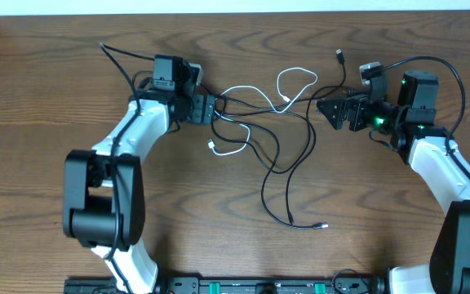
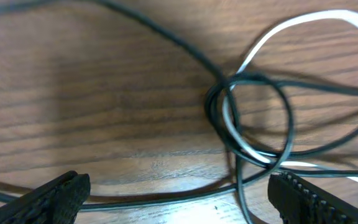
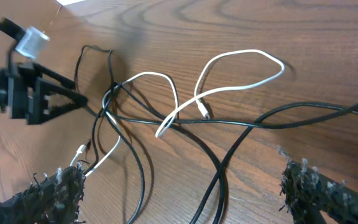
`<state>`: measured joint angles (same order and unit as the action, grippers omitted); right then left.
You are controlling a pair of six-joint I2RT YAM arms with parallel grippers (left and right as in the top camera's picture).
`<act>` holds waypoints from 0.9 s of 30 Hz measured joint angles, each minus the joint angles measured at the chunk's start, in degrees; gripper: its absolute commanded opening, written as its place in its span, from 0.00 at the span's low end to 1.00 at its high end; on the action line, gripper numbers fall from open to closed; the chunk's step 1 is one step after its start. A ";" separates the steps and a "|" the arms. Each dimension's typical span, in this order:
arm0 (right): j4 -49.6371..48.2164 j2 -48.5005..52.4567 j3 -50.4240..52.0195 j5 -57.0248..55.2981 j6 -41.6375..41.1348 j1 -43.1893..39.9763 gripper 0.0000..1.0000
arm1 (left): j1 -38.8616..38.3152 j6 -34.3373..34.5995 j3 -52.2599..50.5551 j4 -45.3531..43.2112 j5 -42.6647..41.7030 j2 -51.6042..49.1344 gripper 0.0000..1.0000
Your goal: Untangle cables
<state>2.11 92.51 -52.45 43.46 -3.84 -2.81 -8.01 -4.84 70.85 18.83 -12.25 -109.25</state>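
The cables lie tangled on the wooden table between my two arms. A white cable (image 1: 243,88) loops through two black cables that trail toward a plug end (image 1: 322,225) near the front. My left gripper (image 1: 210,108) is open, right at the tangle's left end. In the left wrist view, the knot (image 2: 247,118) of black and white strands lies just ahead of the left gripper (image 2: 179,199), and one black strand crosses the table between its fingers. My right gripper (image 1: 329,110) is open at the tangle's right side. In its view the right gripper (image 3: 182,193) hovers over two crossing black strands (image 3: 291,112).
The arms' own thicker black wires arc behind each wrist, one near the back left (image 1: 117,57) and one at the back right (image 1: 455,77). The table's far edge (image 1: 235,15) runs along the top. A black rail (image 1: 243,286) lines the front edge.
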 measured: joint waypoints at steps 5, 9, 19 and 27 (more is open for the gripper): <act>0.00 0.00 0.00 -0.04 0.00 0.68 0.99 | -2.29 0.59 0.00 -1.84 0.63 -3.43 0.97; 0.04 0.00 0.00 0.00 -0.04 1.70 0.99 | -3.98 0.59 0.02 -4.72 0.63 -4.68 0.97; 0.24 0.00 0.00 -0.35 -0.07 2.99 0.99 | -4.81 2.40 0.02 -7.89 0.59 -4.87 0.97; 0.57 0.00 0.00 -2.03 -0.09 2.99 0.99 | -4.76 5.05 0.02 -9.79 -3.34 -4.26 0.96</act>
<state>2.68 92.51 -52.45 41.43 -3.92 0.19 -12.78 0.21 70.87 9.04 -15.59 -113.51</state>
